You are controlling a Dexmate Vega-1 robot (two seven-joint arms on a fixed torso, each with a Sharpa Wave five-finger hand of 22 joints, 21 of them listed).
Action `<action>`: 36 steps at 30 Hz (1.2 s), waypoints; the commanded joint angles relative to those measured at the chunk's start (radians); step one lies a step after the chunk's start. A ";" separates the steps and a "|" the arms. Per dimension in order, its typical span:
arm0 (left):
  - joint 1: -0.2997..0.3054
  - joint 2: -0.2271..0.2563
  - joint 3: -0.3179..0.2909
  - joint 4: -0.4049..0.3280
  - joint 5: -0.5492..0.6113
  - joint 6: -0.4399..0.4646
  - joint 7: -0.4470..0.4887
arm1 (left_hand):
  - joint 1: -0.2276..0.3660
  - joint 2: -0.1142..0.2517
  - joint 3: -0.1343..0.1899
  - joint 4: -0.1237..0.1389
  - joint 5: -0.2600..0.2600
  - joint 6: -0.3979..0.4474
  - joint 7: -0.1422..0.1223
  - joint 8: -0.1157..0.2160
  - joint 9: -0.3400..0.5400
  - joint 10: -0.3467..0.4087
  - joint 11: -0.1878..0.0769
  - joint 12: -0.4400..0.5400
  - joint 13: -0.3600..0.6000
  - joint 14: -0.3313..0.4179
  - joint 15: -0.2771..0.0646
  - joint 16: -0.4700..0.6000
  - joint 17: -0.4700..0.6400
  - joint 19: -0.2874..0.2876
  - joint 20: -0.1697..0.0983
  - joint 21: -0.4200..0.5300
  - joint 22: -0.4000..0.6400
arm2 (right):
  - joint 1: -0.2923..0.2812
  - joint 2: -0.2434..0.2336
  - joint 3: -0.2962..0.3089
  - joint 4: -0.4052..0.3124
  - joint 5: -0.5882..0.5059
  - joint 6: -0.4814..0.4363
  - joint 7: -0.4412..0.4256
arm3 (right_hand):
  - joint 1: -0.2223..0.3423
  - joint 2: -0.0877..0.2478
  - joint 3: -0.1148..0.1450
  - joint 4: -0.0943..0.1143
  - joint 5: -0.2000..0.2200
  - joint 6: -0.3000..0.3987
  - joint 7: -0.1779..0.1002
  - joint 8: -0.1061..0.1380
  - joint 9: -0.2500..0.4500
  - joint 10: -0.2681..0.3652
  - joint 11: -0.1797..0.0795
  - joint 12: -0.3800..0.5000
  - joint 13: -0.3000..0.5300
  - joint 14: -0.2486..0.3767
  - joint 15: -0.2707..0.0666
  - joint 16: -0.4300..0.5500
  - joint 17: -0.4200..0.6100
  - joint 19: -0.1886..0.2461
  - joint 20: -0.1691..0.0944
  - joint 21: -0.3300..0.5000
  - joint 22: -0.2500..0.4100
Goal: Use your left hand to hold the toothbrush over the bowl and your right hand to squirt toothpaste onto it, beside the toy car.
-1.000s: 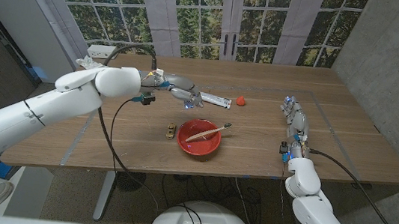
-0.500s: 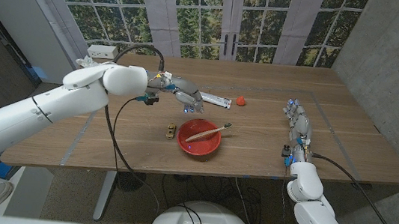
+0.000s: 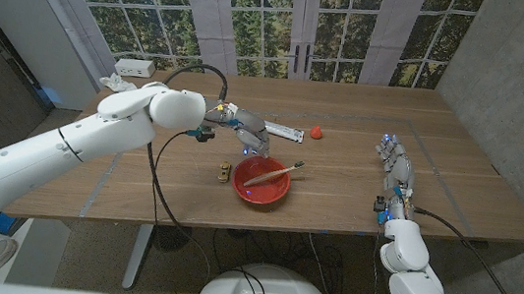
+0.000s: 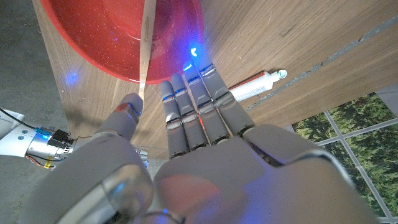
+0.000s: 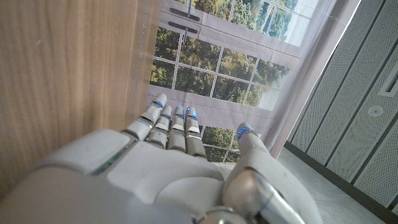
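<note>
Head view: red bowl (image 3: 261, 182) near table's front edge, wooden toothbrush (image 3: 274, 174) lying across it, toy car (image 3: 225, 171) just left. Left hand (image 3: 247, 131) hovers behind bowl, fingers extended, empty. Toothpaste tube (image 3: 284, 130) beyond; no lettering legible. Right hand (image 3: 395, 166) far right, fingers straight, empty.

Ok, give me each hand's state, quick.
Left hand: open, holding nothing, fingers reaching toward the red bowl.
Right hand: open, holding nothing.
</note>
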 commanded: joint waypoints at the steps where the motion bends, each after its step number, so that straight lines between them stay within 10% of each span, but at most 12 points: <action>1: -0.029 -0.044 0.051 -0.009 0.080 0.034 -0.065 | 0.021 0.000 0.014 0.003 -0.003 0.002 -0.003 -0.006 0.001 -0.001 0.009 -0.007 0.000 -0.003 -0.108 -0.009 -0.005 0.012 -0.043 0.009 0.007 | -0.029 -0.003 0.016 0.005 0.021 0.033 0.026 | -0.001 0.003 -0.006 -0.001 -0.002 0.008 0.004 0.002 0.005 0.010 0.001 0.004 0.002 0.013 0.001 -0.003 0.003 0.009 0.001 -0.004 0.006; 28: -0.084 -0.126 0.141 0.005 0.237 0.080 -0.170 | 0.063 -0.017 0.020 0.010 -0.011 -0.033 0.027 -0.049 -0.002 -0.059 0.031 -0.051 -0.009 -0.043 -0.059 -0.067 -0.016 0.004 -0.012 0.037 0.011 | -0.043 0.013 0.038 0.032 0.039 0.079 0.051 | -0.007 0.003 -0.010 -0.002 -0.002 0.015 0.006 0.003 0.005 0.015 0.004 0.005 0.002 0.015 0.002 -0.004 0.002 0.014 0.004 -0.014 0.006; 36: -0.069 -0.129 0.159 -0.024 0.334 0.053 -0.139 | 0.157 -0.037 0.016 -0.004 -0.018 0.001 0.027 -0.054 -0.004 -0.019 0.027 -0.049 -0.014 0.000 -0.071 -0.058 -0.009 0.016 -0.018 0.058 0.007 | -0.049 0.020 0.043 0.045 0.048 0.098 0.057 | -0.008 0.004 -0.011 -0.002 -0.002 0.017 0.006 0.003 0.006 0.015 0.005 0.004 0.002 0.017 0.003 -0.004 0.002 0.016 0.005 -0.017 0.006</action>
